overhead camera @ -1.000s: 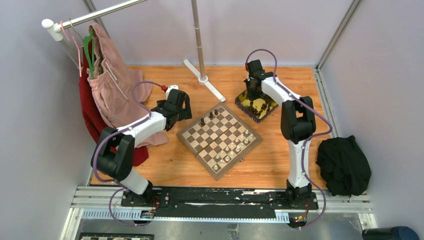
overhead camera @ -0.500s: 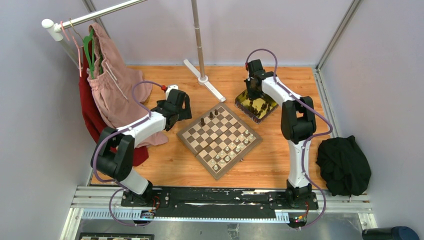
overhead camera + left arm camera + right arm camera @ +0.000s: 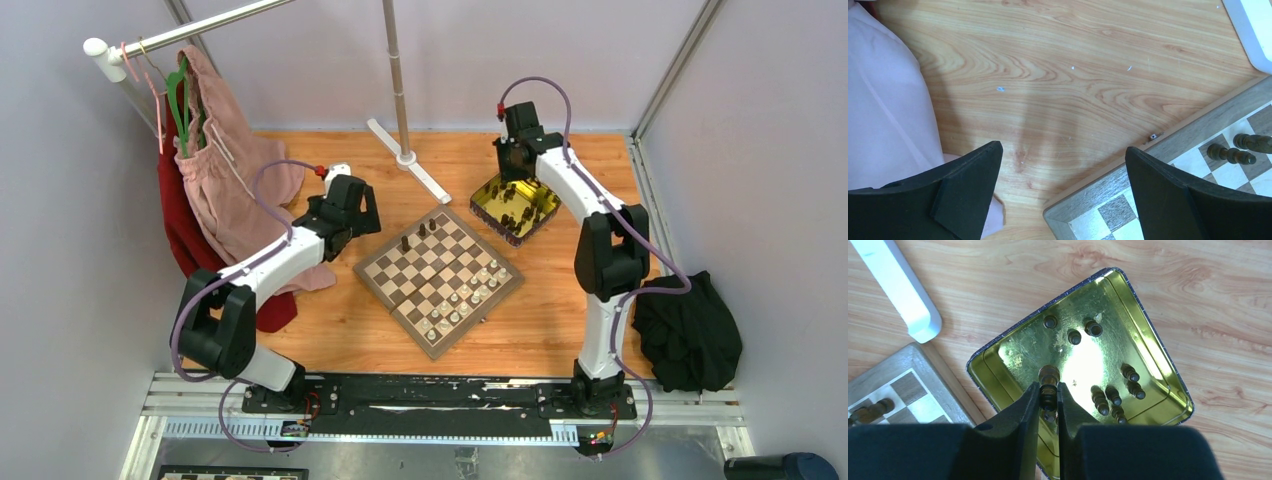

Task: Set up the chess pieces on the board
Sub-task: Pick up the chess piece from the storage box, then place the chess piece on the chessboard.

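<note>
Right wrist view: right claw (image 3: 1049, 391) is narrow, its fingers pinched on one dark chessman (image 3: 1049, 376). The chessman's knobbed end sticks out past the fingertips, over the gold tin (image 3: 1020, 352). Can't tell if it touches the tin floor. More loose dark pieces (image 3: 1112, 395) are in the tin: three near the far wall, a cluster toward the right side. A corner of the board (image 3: 908, 367) shows at lower left, touching or just beside the tin. A white stand foot (image 3: 898, 285) lies on the wood at upper left.

Left wrist view: left claw (image 3: 1062, 152) is wide, nothing between its fingers. It hangs over bare tabletop (image 3: 1073, 75) at the board's corner. Two dark chessmen (image 3: 1230, 154) stand on squares at the right edge of the view. Pink cloth (image 3: 883, 125) is at left.

Top external view: the board sits mid-tabletop, turned diamond-wise. Cream pieces (image 3: 465, 298) are lined along its near-right side, and a few dark ones stand near the far corner. The tin is off the board's far-right edge with the right claw above it. The left claw is off the board's left corner, near the pink garment. A black cloth (image 3: 688, 330) lies at the tabletop's right edge, well apart from the board.
</note>
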Available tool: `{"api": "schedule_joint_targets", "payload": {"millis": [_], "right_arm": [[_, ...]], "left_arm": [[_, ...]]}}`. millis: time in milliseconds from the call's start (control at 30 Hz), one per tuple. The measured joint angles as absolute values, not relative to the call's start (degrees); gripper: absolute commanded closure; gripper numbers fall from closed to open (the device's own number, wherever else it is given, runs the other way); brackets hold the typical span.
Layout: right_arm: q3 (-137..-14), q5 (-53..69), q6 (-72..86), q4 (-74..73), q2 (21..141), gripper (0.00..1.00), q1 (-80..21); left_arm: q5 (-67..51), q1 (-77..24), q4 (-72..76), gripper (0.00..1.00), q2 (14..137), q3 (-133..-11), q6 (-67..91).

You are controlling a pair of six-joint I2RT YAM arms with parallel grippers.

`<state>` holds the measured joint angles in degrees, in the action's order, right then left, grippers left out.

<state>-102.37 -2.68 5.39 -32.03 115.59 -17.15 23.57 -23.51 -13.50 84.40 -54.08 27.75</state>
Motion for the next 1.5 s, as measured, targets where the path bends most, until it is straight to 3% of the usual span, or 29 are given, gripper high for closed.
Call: {"api": "schedule_joint_targets", "payload": {"millis": [233,833,1500], "right_arm": [[-102.3,-2.5,4.1,-32.2,112.0,1.0,-20.6],[-102.7,-2.0,1.2,-36.9,110.6,1.0,-43.3],[-104.9,-3.6,-0.7,-38.1,115.7,1.0,-48.0]], "left_arm": [[23.8,-23.5,-13.9,0.0,82.2,-53.6,27.9],[24.5,-23.5,-15.0,0.0,73.3,-47.5,30.7],[24.7,-23.5,-16.2,0.0,68.0,-44.2,31.7]]}}
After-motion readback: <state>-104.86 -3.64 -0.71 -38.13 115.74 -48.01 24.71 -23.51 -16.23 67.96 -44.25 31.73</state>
